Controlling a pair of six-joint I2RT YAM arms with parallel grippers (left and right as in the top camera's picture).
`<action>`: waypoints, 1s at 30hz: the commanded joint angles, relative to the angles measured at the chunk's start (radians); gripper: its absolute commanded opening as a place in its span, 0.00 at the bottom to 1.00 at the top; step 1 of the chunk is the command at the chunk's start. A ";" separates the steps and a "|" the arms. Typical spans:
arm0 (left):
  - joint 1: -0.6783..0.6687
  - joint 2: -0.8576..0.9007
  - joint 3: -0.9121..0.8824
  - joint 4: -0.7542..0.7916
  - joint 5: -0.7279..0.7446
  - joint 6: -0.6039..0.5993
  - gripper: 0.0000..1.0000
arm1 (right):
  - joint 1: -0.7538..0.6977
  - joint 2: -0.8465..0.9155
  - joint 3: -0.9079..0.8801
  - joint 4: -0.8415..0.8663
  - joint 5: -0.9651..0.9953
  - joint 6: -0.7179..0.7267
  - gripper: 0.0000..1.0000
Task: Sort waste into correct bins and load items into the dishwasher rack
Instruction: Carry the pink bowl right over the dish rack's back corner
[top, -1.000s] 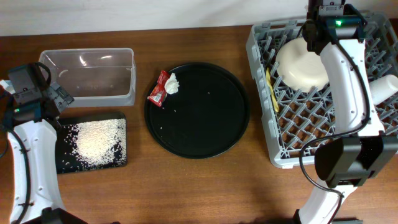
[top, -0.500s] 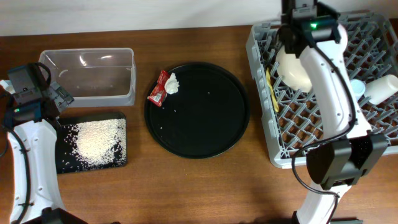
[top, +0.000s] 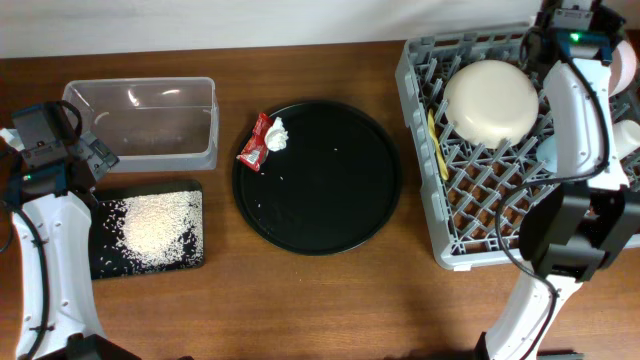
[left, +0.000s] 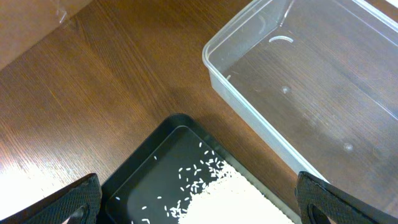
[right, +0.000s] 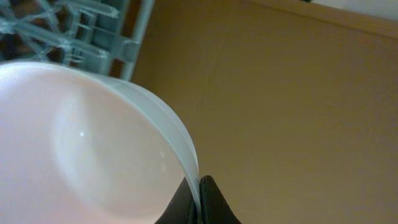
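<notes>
My right gripper (right: 200, 190) is shut on the thin rim of a pale pink bowl, over the back of the grey dishwasher rack (top: 470, 210). From overhead the large cream bowl (top: 490, 100) in the rack shows as a full round, and the wrist hides the fingertips. My left gripper (left: 196, 205) is open above the corner of the shallow black tray (left: 155, 168), which holds a heap of rice (left: 230, 199), beside the clear tub (left: 311, 81). A red wrapper (top: 255, 148) and a white tissue scrap (top: 277, 133) lie on the left rim of the round black tray (top: 320, 200).
In the rack, a yellow utensil (top: 437, 145) lies along the left side, with a light blue cup (top: 548, 150) and a white cup (top: 625, 135) at the right. The clear tub (top: 140, 120) holds nothing. A few rice grains dot the round tray.
The right arm swung left and then right along the rack's back, still gripping the pink bowl, and the cream bowl in the rack now shows as a full round. The left arm has not moved.
</notes>
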 joint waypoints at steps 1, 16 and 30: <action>0.003 -0.021 0.012 0.001 0.001 -0.009 0.99 | -0.037 0.053 0.010 0.107 0.003 -0.127 0.04; 0.003 -0.021 0.012 0.001 0.001 -0.009 0.99 | -0.064 0.169 -0.001 0.356 -0.036 -0.340 0.04; 0.003 -0.021 0.012 0.001 0.001 -0.009 0.99 | -0.072 0.201 -0.032 0.386 -0.087 -0.439 0.04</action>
